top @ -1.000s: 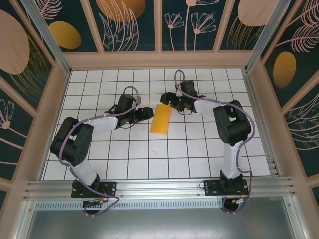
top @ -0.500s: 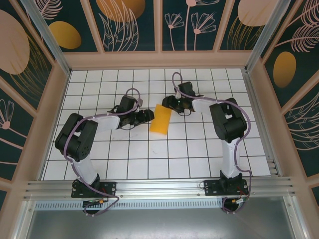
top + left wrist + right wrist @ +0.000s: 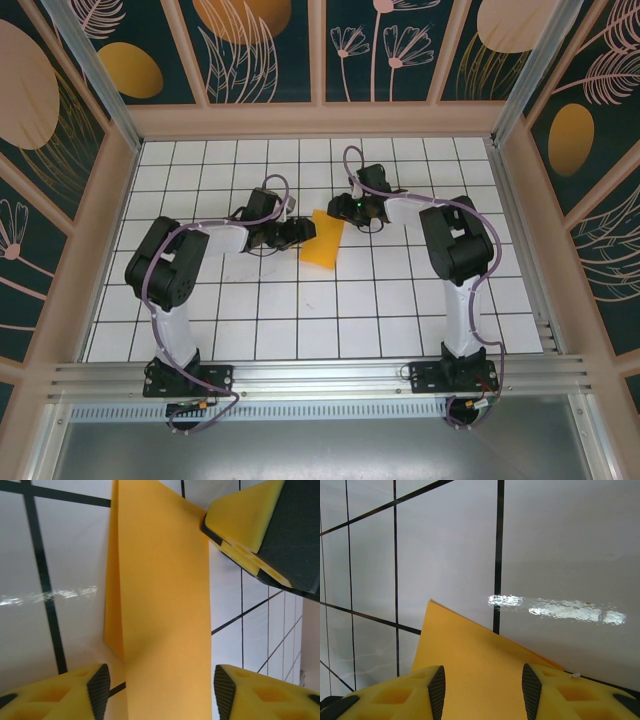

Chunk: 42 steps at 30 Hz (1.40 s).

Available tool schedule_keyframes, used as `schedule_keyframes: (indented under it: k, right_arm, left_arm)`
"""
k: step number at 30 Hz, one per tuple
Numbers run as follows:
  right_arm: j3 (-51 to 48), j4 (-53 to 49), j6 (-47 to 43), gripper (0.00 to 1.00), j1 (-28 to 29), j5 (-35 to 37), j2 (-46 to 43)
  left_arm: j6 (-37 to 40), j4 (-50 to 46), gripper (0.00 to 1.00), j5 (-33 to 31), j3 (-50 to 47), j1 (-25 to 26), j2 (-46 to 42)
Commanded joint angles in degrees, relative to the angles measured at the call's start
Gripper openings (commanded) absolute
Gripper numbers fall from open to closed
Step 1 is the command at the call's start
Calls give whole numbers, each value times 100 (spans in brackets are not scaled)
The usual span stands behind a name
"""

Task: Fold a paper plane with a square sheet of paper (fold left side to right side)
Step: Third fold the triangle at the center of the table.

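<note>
The orange paper (image 3: 323,240) lay near the middle of the white tiled table (image 3: 300,320), a narrow, slightly tilted oblong between the two claws. From above, the left claw (image 3: 300,233) sat at its left long edge and the right claw (image 3: 340,208) at its far end. Both were small and dark there, and their fingertips were hard to pick out.

From the left wrist, the paper ran as a long strip from the top of the picture down between that claw's two yellow fingers (image 3: 60,695), which were cut off by the bottom edge. The jaws stood apart, one finger close beside each long edge, with no grip on anything. A darker second layer showed along the strip's left side and ended in a corner; how it joined underneath was hidden. The right claw's yellow pad (image 3: 245,515) came in at the upper right, touching the strip's right edge, though whether it pressed down could not be told.

From the right wrist, one corner of the paper pointed up the picture, and the sheet passed out of sight below, between the fingers (image 3: 395,697). Those jaws also stood apart, clamping nothing. Whether their tips rested on the sheet could not be told.
</note>
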<state>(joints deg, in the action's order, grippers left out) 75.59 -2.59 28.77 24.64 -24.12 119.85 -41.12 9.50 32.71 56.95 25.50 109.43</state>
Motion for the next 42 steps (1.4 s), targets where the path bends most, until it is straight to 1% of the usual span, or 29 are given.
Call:
schedule_keyframes:
  k: [1,10,15,17,19,21,25,28,32,34,38,42]
  right_arm:
    - [60,-169,-118,48,29,-23,214]
    - [90,-103,-221,50,16,30,146]
    - [147,-84,-360,54,-10,84,67]
    - [118,-47,-479,59,-21,224,-122]
    - [32,-5,-653,65,-8,459,-395]
    - [-165,68,-851,69,5,729,-745]
    - [-1005,341,-1339,71,181,1210,-1735]
    - [-1996,801,-1845,71,615,1738,-2654]
    - [-3313,1445,-2456,71,1534,2721,-3753]
    - [-3787,1696,-2648,71,1999,3181,-4081]
    - [-4217,1854,-2871,71,2834,4066,-4273]
    - [-4248,1914,-3200,71,3593,4820,-3979]
  left_arm:
    - [-20,140,54,284,141,-10,153]
    - [14,18,26,132,72,-18,114]
    - [34,-18,10,123,23,-14,87]
    - [15,-18,6,113,-19,-5,55]
    - [-31,17,5,113,-87,8,17]
    - [-98,45,4,73,-88,34,-31]
    - [-338,129,1,-17,-392,76,-144]
    - [-529,153,0,-19,-448,144,-192]
    - [-710,119,0,-127,-485,252,-229]
    - [-807,135,0,-156,-517,271,-245]
    - [-1007,177,0,-210,-618,289,-322]
    - [-1254,345,0,-191,-788,307,-417]
